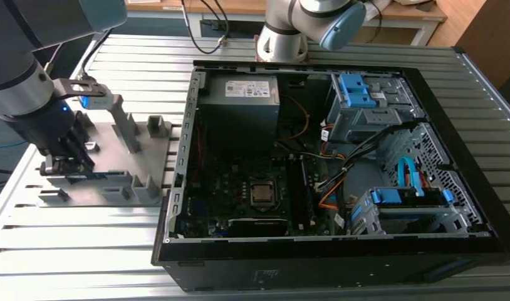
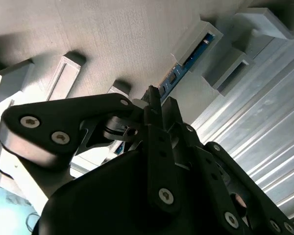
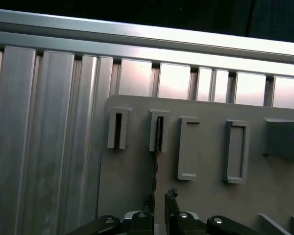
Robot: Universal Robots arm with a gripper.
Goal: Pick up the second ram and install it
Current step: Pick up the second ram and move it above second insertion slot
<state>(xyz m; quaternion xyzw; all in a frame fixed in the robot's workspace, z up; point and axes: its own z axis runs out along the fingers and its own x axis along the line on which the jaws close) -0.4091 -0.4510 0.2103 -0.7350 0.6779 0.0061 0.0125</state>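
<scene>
The second ram [image 2: 188, 61] is a slim blue-green strip with black chips. It stands on edge in a slot of the grey fixture plate [image 2: 112, 34] and runs down between my fingers. Seen edge-on in the first wrist view, the ram [image 3: 157, 156] is a thin dark line from a holder slot to my gripper [image 3: 160, 198]. The gripper [image 2: 160, 100] straddles the strip with one fingertip [image 3: 171, 196] on each side and a small gap showing, so it is open. In the exterior view the gripper [image 1: 67, 164] is low over the fixture [image 1: 113, 169], left of the open computer case [image 1: 322, 157].
Several grey holder blocks [image 3: 235, 152] rise from the fixture, and a tall post [image 1: 125, 125] stands beside the arm. The fixture rests on a ribbed aluminium table [image 1: 88, 244]. Cables, drive cages and a motherboard [image 1: 255, 188] sit inside the case. A second robot base [image 1: 284, 31] stands behind it.
</scene>
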